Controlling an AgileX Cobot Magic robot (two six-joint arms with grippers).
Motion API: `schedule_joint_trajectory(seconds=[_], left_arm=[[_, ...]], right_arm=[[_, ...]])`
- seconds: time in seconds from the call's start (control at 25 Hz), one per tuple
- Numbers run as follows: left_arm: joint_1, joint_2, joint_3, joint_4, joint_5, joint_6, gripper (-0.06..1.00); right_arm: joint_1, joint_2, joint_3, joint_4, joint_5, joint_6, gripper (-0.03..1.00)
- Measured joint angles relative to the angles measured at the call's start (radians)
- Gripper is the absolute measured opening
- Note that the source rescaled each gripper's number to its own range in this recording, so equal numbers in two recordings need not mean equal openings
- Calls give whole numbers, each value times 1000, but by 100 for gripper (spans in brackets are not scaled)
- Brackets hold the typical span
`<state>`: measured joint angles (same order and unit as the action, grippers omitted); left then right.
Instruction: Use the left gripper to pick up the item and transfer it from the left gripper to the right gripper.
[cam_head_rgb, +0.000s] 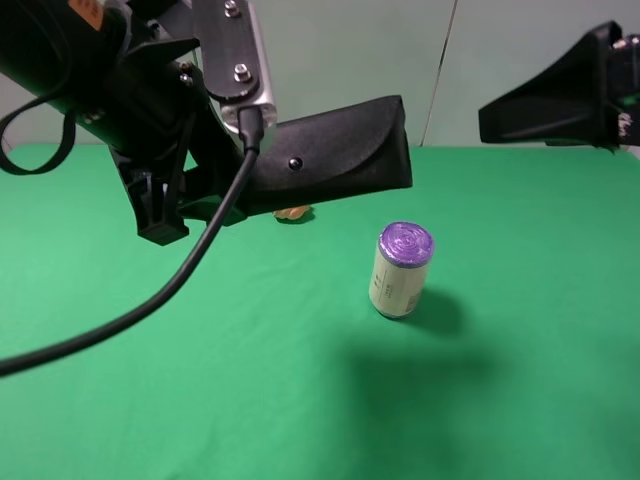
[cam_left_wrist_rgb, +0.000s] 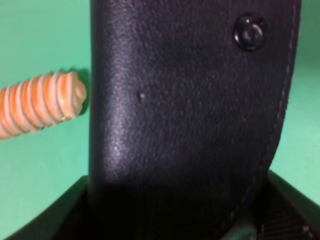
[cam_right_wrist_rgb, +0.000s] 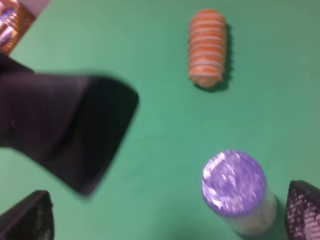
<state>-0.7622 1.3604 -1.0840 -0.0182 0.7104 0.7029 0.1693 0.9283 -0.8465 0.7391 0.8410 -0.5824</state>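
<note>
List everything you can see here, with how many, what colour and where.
glasses case: one, black, held above the table in the left gripper
can: one, cream with purple top, upright on the table, right of the middle
bread-like roll: one, orange with pale ridges, lying on the table beyond the case
table: one, green, under everything
left gripper: one, black, shut on the glasses case
right gripper: one, black, open and empty, far right

Bright, even light; the can (cam_head_rgb: 403, 270) throws a soft shadow toward four o'clock. Right wrist view blurred, the item (cam_right_wrist_rgb: 70, 135) smeared.
</note>
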Motion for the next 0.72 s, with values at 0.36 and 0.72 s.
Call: schedule_joint_trajectory(seconds=[0.36,0.72], left_arm=[[-79,0,0,-2,-38,21,2],[-89,0,0,-41,-84,30,2]], right_arm=[[0,106,-19,123,13,-125,100],[0,124,-20,172,83,-187,100]])
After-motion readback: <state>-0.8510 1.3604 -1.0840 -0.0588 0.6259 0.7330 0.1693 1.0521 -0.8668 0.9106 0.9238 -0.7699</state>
